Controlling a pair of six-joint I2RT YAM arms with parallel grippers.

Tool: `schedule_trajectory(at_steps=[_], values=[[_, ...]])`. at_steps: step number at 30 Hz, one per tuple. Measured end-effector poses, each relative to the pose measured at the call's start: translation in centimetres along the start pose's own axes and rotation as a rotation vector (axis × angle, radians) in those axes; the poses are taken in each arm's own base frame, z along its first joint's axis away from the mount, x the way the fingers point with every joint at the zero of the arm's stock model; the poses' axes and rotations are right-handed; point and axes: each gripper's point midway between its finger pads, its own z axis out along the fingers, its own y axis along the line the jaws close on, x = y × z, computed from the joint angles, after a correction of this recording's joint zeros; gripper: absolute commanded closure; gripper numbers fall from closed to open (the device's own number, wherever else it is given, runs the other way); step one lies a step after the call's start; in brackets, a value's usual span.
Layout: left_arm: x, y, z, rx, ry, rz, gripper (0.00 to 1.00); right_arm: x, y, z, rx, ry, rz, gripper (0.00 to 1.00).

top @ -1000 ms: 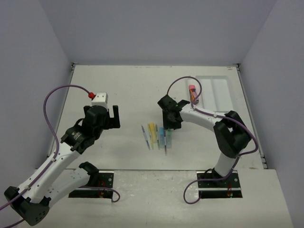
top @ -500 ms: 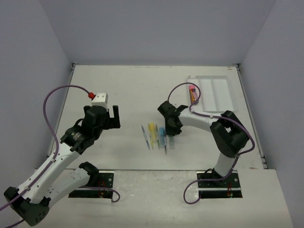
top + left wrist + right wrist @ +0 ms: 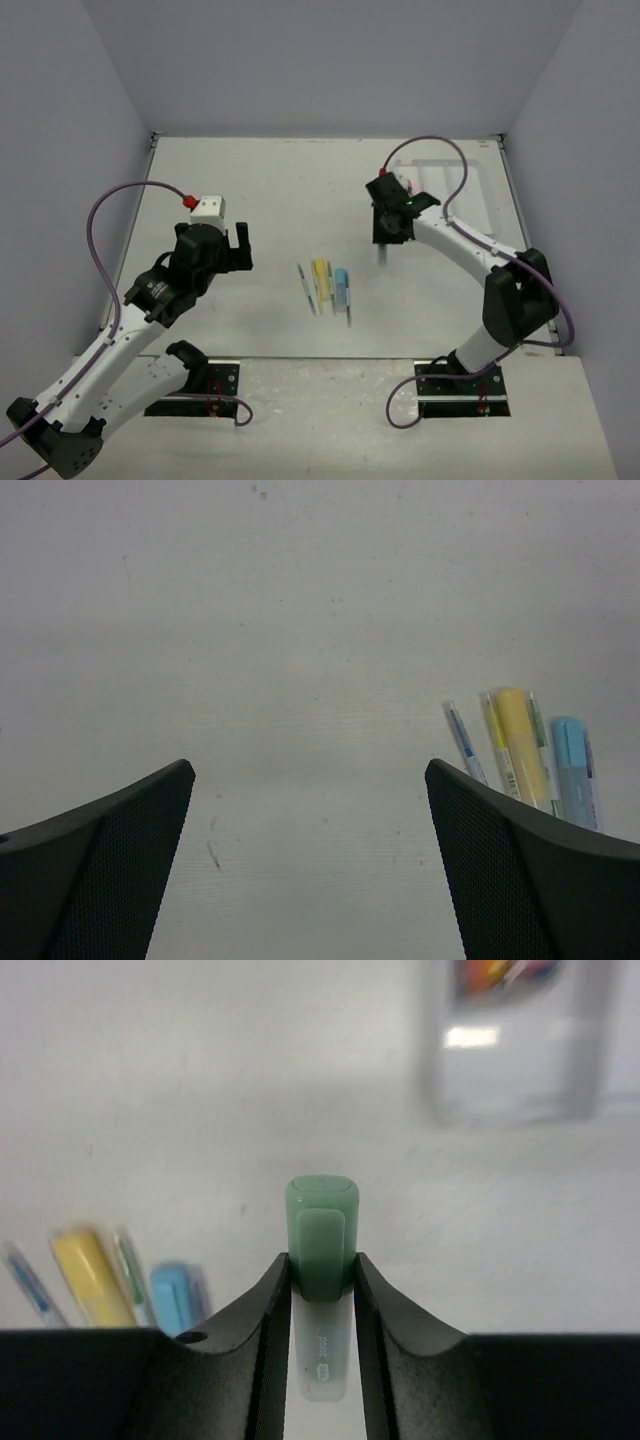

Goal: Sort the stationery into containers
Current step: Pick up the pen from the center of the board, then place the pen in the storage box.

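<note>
The green marker point(image 3: 322, 1222) is clenched between the two fingers of the right pincer point(image 3: 322, 1262), its green cap sticking out past the fingertips and its pale, clear body running back between them. From above, the marker point(image 3: 383, 256) hangs from this pincer point(image 3: 385, 238) on the side toward the arm bases. In the wrist view the white tray point(image 3: 520, 1075) lies ahead of the pincer and off to its right, out of focus, and a blurred item point(image 3: 500, 972) with red and orange on it sits in one of its compartments. From above, the tray point(image 3: 468, 200) is just beside the pincer on its right, partly hidden by the arm. The other stationery lies in a close row on the table point(image 3: 270, 190), to this pincer's left and back toward the bases: a yellow marker point(image 3: 321, 275), a blue marker point(image 3: 341, 281) and some thin pens point(image 3: 305, 286) beside them. The left pincer point(image 3: 308, 772) is released, its fingers spread wide with nothing between them but bare table. The same row lies ahead of it and to its right, the blue marker point(image 3: 574, 770) partly hidden behind its right finger.
</note>
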Motion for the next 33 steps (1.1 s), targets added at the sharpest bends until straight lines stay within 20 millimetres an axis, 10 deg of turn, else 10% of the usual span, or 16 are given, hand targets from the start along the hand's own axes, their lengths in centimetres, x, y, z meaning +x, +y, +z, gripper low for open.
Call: schedule_trajectory(at_steps=[5, 9, 19, 26, 33], values=[[0.0, -0.1, -0.3, 0.02, -0.012, -0.006, 0.0, -13.7, -8.6, -2.1, 0.209, -0.296, 0.042, 1.0], [0.0, -0.7, -0.5, 0.041, -0.015, 0.002, 0.0, -20.6, -14.4, 1.1, 0.414, -0.355, 0.012, 1.0], [0.6, -1.8, -0.5, 0.074, 0.003, 0.031, 0.0, -20.2, -24.2, 8.7, 0.679, -0.133, -0.156, 0.94], [0.5, -1.9, -0.7, 0.08, -0.003, 0.03, 0.0, -19.7, -25.4, 9.4, 0.709, -0.088, -0.198, 0.47], [0.7, -1.9, -0.4, 0.075, 0.009, 0.036, 0.0, -20.5, -24.9, 7.9, 0.685, -0.087, -0.158, 0.45]])
